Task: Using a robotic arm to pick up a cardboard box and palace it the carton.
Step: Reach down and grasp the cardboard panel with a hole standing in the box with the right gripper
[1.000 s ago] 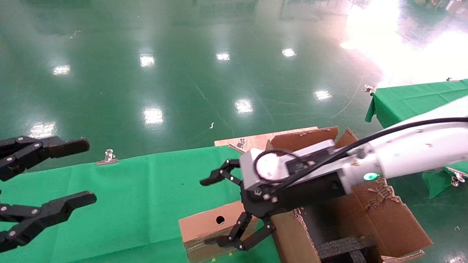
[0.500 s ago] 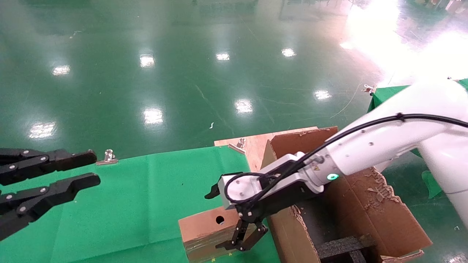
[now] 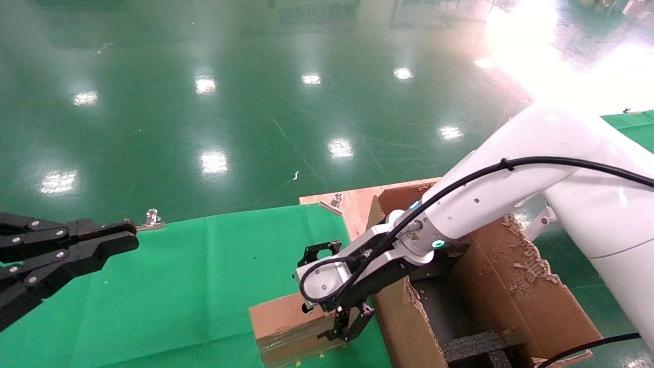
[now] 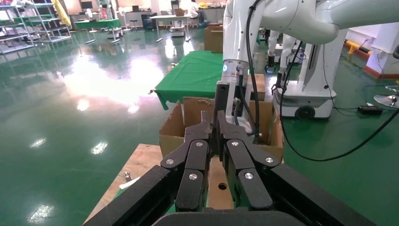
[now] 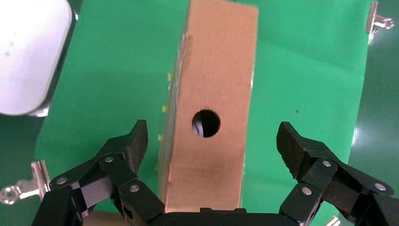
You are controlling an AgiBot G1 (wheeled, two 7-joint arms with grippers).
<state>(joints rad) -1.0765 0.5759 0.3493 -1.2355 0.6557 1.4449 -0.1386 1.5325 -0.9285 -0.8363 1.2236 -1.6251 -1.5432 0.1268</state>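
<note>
While the cardboard box (image 5: 211, 117) sits on the green cloth (image 3: 194, 266) just beside the carton (image 3: 516, 301), the right gripper (image 5: 211, 146) hangs over it, spread wide and holding nothing. I'd centre on the round hole, drop squarely, then squeeze its long sides. The left gripper (image 3: 122, 240), pinched together, idles well apart from the box.

Box (image 5: 214, 117): plain brown cardboard, matt, with a strip of glossy clear tape along one side. Carton (image 3: 516, 286): brown corrugated board, edges torn and rough; black foam insert (image 3: 480, 345) of coarse, open texture is seen inside. Cloth (image 3: 204, 276): green fabric, matt, lightly creased. Floor (image 3: 255, 102): green, highly glossy, lamps mirrored. Clip (image 3: 151, 220): bright metal. Right arm (image 3: 511, 189): smooth white plastic shell, semi-gloss. Right gripper (image 5: 214, 174): matt black links, metal rivets.
</note>
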